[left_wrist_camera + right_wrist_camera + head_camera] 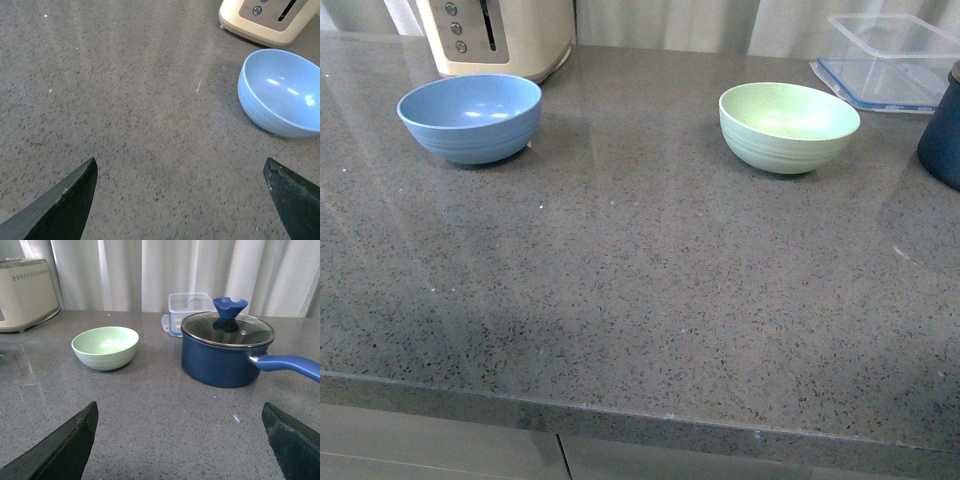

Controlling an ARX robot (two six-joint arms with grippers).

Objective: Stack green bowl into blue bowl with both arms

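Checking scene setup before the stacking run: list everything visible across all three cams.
blue bowl: 1, light blue, rear left of the counter, in front of the toaster, empty
green bowl: 1, pale mint green, rear right of the counter, empty
toaster: 1, cream, back left
storage container: 1, clear with a blue rim, back right
saucepan: 1, navy, glass lid with a blue knob, right of the green bowl
counter: 1, grey speckled, under everything
curtain: white, behind the counter
left hand: 1, black, open, over bare counter near the blue bowl, holding nothing
right hand: 1, black, open, facing the green bowl and saucepan, holding nothing
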